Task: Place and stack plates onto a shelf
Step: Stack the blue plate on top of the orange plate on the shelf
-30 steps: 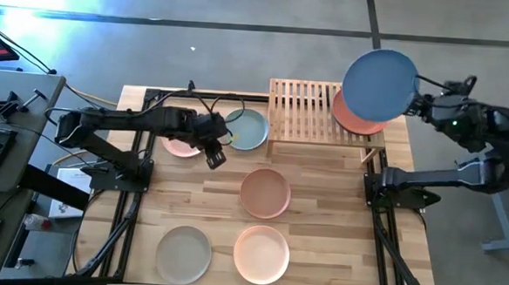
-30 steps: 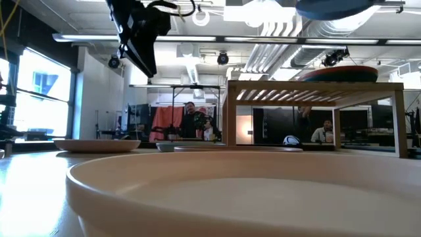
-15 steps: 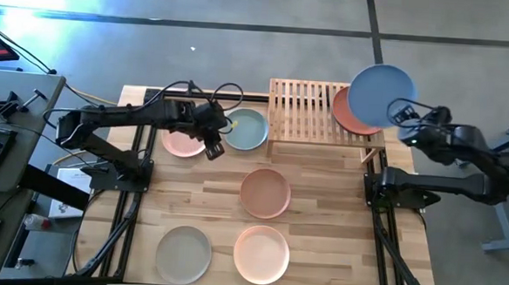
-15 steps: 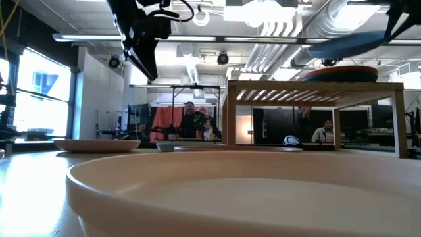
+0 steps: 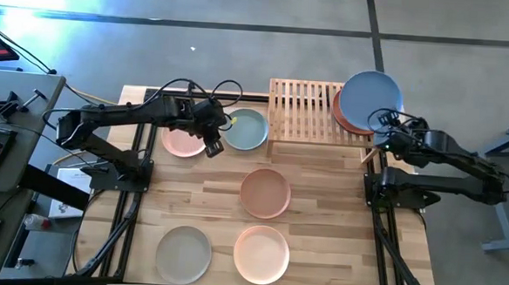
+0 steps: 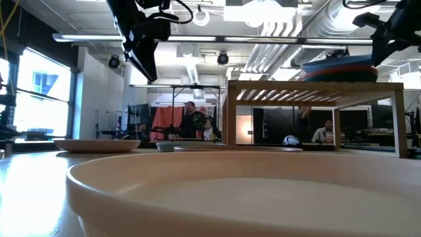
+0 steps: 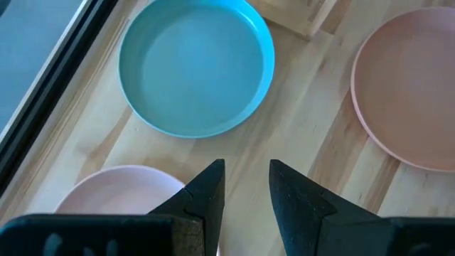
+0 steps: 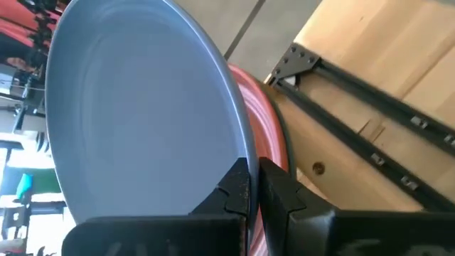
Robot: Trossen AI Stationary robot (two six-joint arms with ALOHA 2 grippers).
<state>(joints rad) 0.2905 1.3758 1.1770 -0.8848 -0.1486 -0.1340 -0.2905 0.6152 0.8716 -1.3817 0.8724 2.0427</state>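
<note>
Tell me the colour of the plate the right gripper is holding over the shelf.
Blue plate, clearest in the right wrist view, above a rust red plate.

You are looking at two dark, matte arms built from chunky jointed segments, each rising from a black tubular frame bolted along a side of the worktop (image 5: 319,251). Black cables are looping loosely over the left arm's wrist, and thinner ones are curling above the right arm's wrist. The left hand (image 7: 244,186) is showing two dark, wedge-shaped fingers with faceted faces, tapering to blunt tips. The right hand (image 8: 250,185) is showing the same dark fingers on a blocky black body.
</note>
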